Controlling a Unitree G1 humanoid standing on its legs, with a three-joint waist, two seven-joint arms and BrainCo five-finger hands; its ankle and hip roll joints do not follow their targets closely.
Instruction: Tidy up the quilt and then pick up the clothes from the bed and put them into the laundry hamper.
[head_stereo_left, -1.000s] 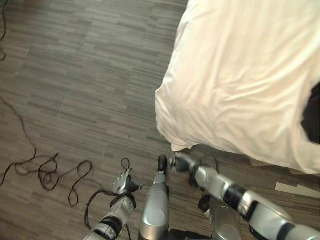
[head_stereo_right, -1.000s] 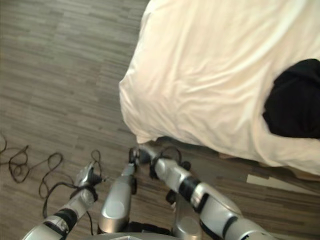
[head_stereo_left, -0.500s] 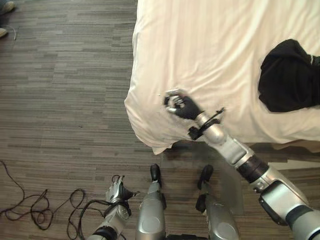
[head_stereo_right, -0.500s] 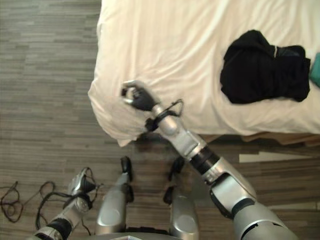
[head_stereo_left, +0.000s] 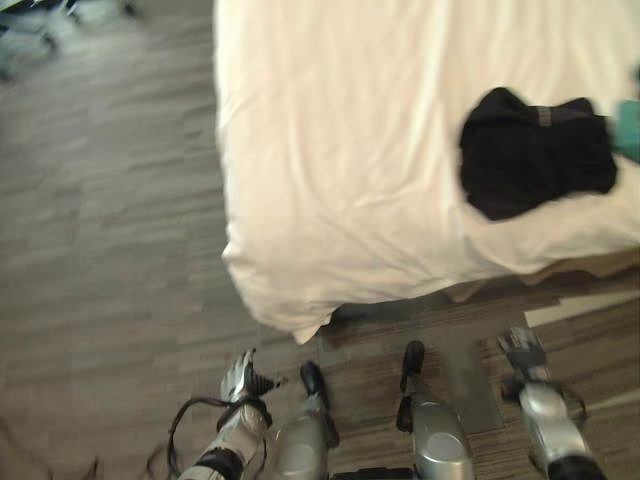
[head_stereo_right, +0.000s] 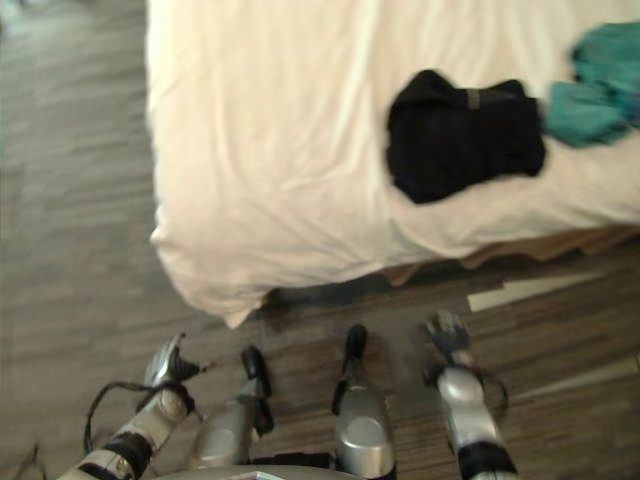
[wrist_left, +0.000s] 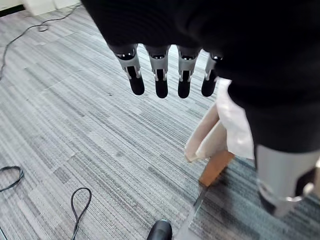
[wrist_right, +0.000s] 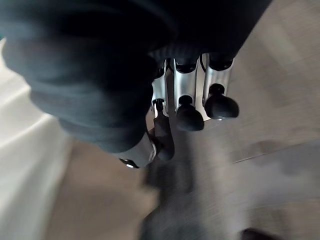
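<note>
Your cream-white quilt (head_stereo_left: 380, 170) lies spread over the bed, rumpled with shallow folds, and its near corner droops over the bed's edge toward the grey wood-grain plank floor (head_stereo_left: 110, 250). On the quilt, toward the right side of the bed and close to its near edge, sits a crumpled black garment (head_stereo_right: 462, 132). Just beside it, further to the right and touching or nearly touching it, lies a bunched teal garment (head_stereo_right: 600, 85).

Both of your hands hang low over the floor in front of the bed, well apart from the clothes. Your left hand (head_stereo_left: 238, 377) is down at the lower left, near the hanging quilt corner but not touching it; its wrist view shows the fingers (wrist_left: 159, 80) straight and spread in a row, holding nothing, with the floor beyond them and a bit of the pale quilt hem and a wooden bed leg (wrist_left: 216, 169) past them. Your right hand (head_stereo_right: 447, 335) is at the lower right over the floor, below the black garment's side of the bed; its wrist view shows the fingers (wrist_right: 187, 107) mostly curled closed, with nothing in them.
</note>
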